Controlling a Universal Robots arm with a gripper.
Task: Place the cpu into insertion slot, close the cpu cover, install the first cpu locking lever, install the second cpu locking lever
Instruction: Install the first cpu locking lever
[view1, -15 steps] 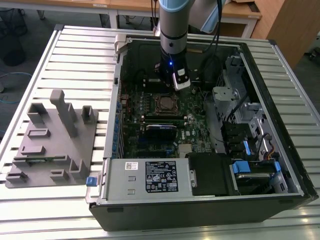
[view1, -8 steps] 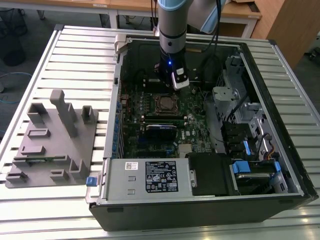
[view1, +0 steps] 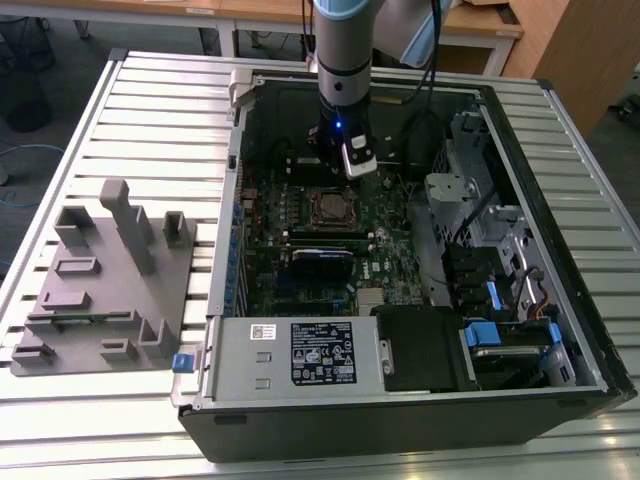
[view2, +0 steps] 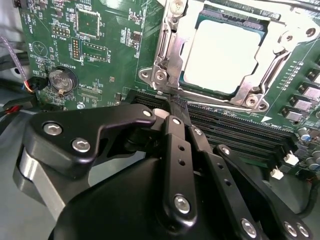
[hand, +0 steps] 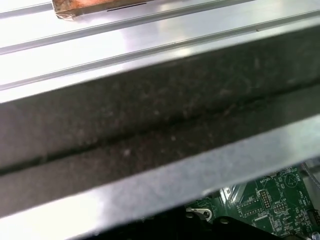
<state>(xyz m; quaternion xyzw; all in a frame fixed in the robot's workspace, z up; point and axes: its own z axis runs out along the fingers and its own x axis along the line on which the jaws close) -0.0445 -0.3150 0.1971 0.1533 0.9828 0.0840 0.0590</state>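
Hovering clenched, the black hand (view2: 172, 107) hangs near the square, dull-silver cpu (view2: 222, 55).

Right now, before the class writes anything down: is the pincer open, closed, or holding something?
Pincer: closed, with nothing seen in its grip.

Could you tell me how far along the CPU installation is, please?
Done: the cpu sits in the insertion slot, and the cpu cover lies down over its edges. In hand: the shut gripper is at that slot's edge beside the memory slots. Left: the locking levers; I cannot tell if either is latched.
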